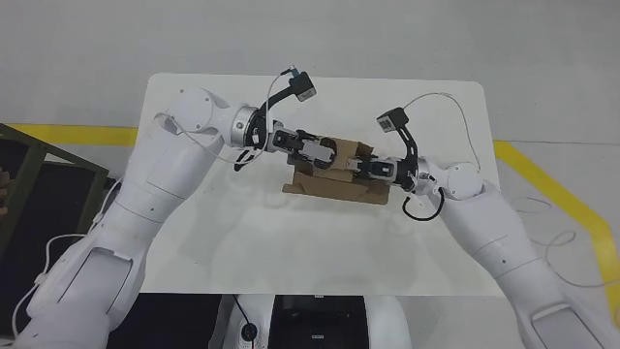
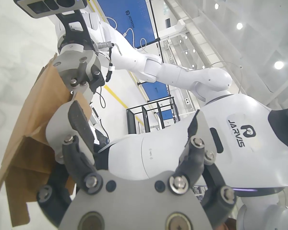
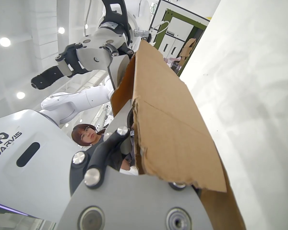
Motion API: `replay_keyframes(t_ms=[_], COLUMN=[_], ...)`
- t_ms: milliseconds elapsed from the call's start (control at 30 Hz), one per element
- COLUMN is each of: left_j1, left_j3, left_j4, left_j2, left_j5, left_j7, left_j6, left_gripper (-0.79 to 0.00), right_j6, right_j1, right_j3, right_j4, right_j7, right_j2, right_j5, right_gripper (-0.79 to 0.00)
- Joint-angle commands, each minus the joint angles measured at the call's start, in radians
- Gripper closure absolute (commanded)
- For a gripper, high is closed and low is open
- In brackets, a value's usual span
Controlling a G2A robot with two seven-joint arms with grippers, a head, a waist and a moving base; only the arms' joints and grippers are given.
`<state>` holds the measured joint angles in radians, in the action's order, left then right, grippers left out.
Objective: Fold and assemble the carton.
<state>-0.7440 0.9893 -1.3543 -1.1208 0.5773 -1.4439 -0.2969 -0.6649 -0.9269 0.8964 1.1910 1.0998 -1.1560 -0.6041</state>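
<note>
A white table (image 1: 291, 247) stands on a grey floor crossed by a yellow line (image 1: 82, 135). A dark green frame (image 1: 58, 153) stands beside it. Blue panels (image 2: 124, 8) hang behind.

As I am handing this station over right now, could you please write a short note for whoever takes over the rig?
Left gripper: jaws wide open, one finger against a carton flap.
Right gripper: at the carton's other end; it is shut on the cardboard.
Carton: mid-table, between the two grippers, panels partly folded up, flaps loose.
Done: carton partly shaped.
Left: fold the loose flaps in and finish the assembly.
</note>
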Motion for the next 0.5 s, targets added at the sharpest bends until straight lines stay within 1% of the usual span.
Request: replay_keyframes(t_ms=[0,200,467], left_j1=[-0.007,-0.032,-0.047], left_j3=[0.023,0.064,0.075], left_j4=[0.002,-0.008,-0.007], left_j2=[0.006,0.019,0.025], left_j5=[0.011,0.013,-0.027], left_j7=[-0.008,-0.022,-0.001], left_j6=[0.001,0.010,0.019], left_gripper=[-0.785,-0.785,-0.785], right_j6=[0.000,-0.008,0.005], right_j1=[-0.005,-0.022,-0.045], right_j3=[0.010,0.045,0.061], right_j4=[-0.003,0.005,0.057], right_j7=[-0.004,-0.012,0.014], right_j2=[0.001,0.007,0.010], right_j5=[0.000,-0.005,-0.004], right_gripper=[0.000,0.000,0.000])
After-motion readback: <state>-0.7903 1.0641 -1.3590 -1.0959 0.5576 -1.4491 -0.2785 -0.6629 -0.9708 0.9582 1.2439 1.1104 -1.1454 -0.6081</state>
